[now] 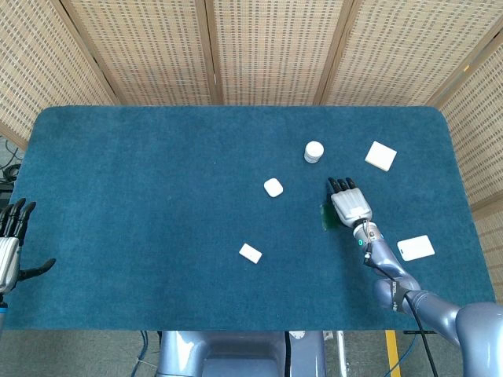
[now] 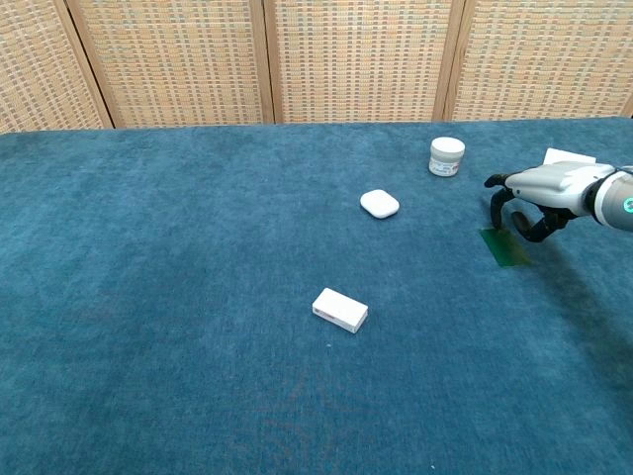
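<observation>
While curled, fingers [image 2: 499, 206] over card [image 2: 505, 247].

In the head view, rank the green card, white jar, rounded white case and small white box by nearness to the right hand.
From the right hand:
1. Green card, just under its fingers.
2. White jar, beyond it.
3. Rounded white case, to its left.
4. Small white box, left and nearer the robot.

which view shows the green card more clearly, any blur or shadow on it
Chest view: the green card is sharp, its near part unobstructed, a soft shadow beside it under the right hand. Head view: that hand covers only the card's right edge; no blur.
</observation>
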Available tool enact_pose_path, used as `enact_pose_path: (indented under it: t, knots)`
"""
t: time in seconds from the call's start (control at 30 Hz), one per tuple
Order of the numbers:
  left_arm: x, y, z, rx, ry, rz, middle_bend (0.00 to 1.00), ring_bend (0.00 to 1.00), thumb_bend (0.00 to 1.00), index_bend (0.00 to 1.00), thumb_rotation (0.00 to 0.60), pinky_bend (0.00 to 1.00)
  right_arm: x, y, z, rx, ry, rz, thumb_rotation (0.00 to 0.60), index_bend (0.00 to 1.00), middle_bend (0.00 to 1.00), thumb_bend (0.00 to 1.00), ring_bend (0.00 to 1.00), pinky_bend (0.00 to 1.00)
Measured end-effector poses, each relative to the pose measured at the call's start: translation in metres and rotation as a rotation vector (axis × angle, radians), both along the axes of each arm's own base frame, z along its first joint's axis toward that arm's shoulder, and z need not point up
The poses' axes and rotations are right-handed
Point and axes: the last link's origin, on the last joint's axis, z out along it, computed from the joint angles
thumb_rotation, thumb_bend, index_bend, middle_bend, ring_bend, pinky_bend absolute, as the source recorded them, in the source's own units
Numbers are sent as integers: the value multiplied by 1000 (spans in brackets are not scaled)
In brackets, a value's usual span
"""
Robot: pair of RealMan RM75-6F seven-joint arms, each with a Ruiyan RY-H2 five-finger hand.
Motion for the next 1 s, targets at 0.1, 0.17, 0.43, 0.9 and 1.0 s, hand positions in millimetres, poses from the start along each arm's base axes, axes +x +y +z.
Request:
enact_pose_path:
  t: [0.1,0.17,0.43,0.9,1.0]
  knots:
    - [0,0,0,0,0,0,0,0,0,0,600,0,0,2,-1,13,3,2,600,454,0,852,0,0]
    - [0,0,0,-1,-1,1,0,0,0,0,600,0,1,4,-1,25,-3,1,600,494,0,852,0,0]
    - [0,0,0,-1,0,3,0,0,0,0,600,0,12,18,7,6,-23,81,600,478,0,841,0,0]
    - [0,1,-1,-4,2,5,0,0,0,0,600,0,22,22,21,-125,-78,252,600,184,0,260,0,0]
    - [0,2,-1,-4,2,7,0,0,0,0,600,0,18,10,17,-127,-62,194,600,282,0,260,0,0]
